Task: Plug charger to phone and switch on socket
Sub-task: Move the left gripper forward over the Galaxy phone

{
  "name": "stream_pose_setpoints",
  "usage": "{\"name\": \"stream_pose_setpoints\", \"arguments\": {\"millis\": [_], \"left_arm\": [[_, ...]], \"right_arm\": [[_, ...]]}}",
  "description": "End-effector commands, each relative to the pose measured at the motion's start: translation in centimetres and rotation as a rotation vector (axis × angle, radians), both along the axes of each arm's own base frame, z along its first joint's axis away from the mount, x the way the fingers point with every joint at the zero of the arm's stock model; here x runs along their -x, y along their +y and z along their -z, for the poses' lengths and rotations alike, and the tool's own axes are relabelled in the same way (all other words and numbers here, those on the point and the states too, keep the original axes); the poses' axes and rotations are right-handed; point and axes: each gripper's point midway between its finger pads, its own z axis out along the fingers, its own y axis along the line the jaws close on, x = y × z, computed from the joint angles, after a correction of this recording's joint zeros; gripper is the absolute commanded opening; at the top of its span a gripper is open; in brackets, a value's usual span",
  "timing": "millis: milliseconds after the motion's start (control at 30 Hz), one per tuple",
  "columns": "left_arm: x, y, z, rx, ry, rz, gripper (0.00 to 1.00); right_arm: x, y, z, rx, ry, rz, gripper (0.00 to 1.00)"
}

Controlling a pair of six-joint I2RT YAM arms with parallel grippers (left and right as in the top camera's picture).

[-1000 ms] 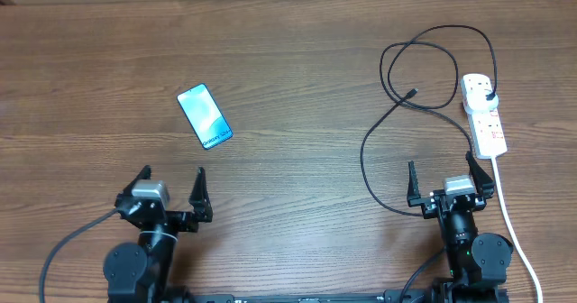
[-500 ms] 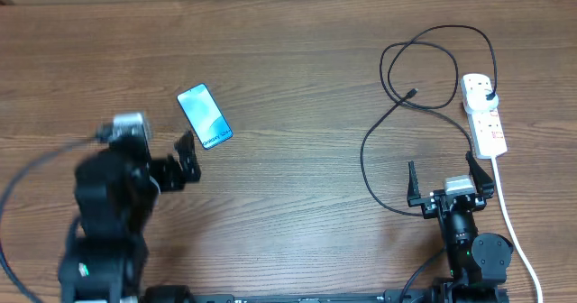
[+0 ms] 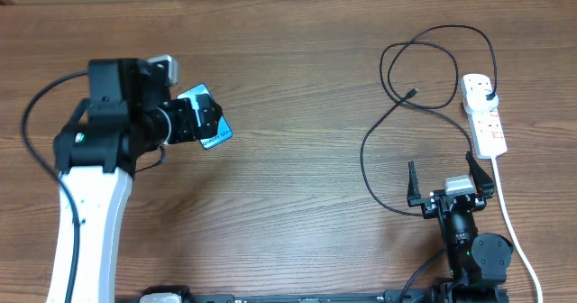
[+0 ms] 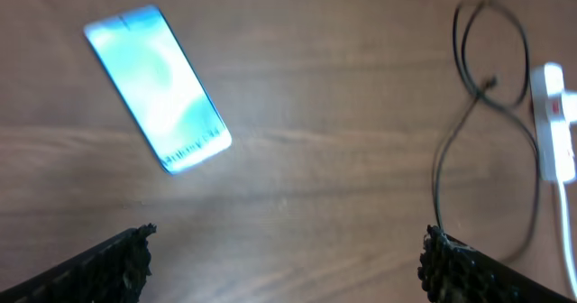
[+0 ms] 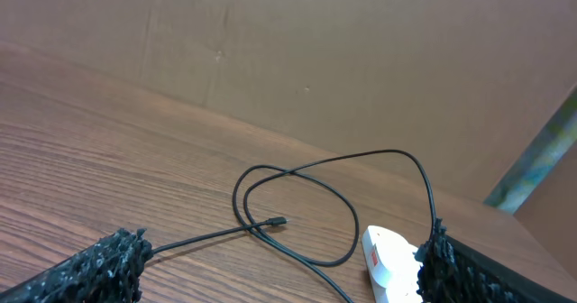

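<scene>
The left gripper hangs above the wooden table with its jaws spread wide and nothing between them. It sits high and to the near right of the phone. From overhead, the arm covers the middle of the handset. One corner shows at 12 o'clock of the gripper and the near end shows at 4 o'clock.

In the left wrist view the gripper frames bare wood. The phone lies flat at about 10 o'clock, clear of both fingertips, its screen lit pale blue-teal. A line of small dark text runs along the phone's near end, too blurred to read.

The right gripper is also fully open and empty, low at the table's near edge. The socket, a white power strip, lies at about 1 o'clock from it. The strip carries red markings beside its switches, too small to read. Its white cord trails past the arm toward 5 o'clock.

The charger, a thin black cable, loops across the table at 11 to 12 o'clock of the right gripper. Its black plug is seated in the strip's far outlet. Its small connector lies loose on the wood, well apart from the phone.

In the right wrist view the gripper points at the charger and the socket.
</scene>
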Motion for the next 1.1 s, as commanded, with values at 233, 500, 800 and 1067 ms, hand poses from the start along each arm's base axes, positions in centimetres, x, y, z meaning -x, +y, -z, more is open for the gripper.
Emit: {"name": "stream_pose_setpoints", "arguments": {"millis": [233, 500, 800, 1067], "left_arm": [[-0.9, -1.2, 5.7, 0.070, 0.232, 0.020, 1.00], [-1.8, 2.4, 6.3, -0.067, 0.265, -0.211, 1.00], [-3.7, 3.6, 2.1, -0.105, 0.175, -0.268, 1.00], [-5.6, 4.1, 1.0, -0.098, 0.162, -0.372, 1.00]], "right_arm": [[0.0, -0.2, 0.2, 0.000, -0.003, 0.010, 1.00], [0.0, -0.2, 0.2, 0.000, -0.003, 0.010, 1.00], [0.0, -0.2, 0.2, 0.000, -0.003, 0.010, 1.00], [0.0, -0.2, 0.2, 0.000, -0.003, 0.011, 1.00]]}}
